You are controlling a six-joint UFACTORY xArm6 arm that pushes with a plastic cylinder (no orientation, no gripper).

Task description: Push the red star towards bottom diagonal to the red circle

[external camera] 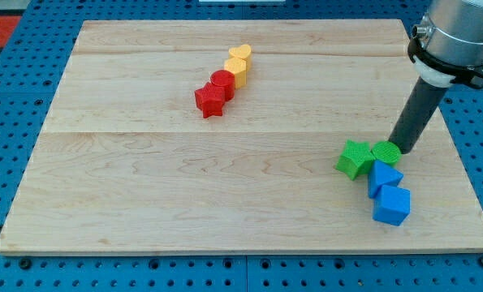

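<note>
The red star (209, 100) lies on the wooden board left of centre near the view's top. It touches the red circle (222, 83), which sits just up and to the right of it. My tip (400, 149) is far off at the view's right, right next to the green circle (385, 152), well away from both red blocks.
A yellow hexagon (238, 70) and a yellow heart (239, 54) continue the diagonal row above the red circle. A green star (355, 158) sits beside the green circle. Two blue blocks (384, 177) (391, 205) lie below them. The board's right edge (460, 154) is near my tip.
</note>
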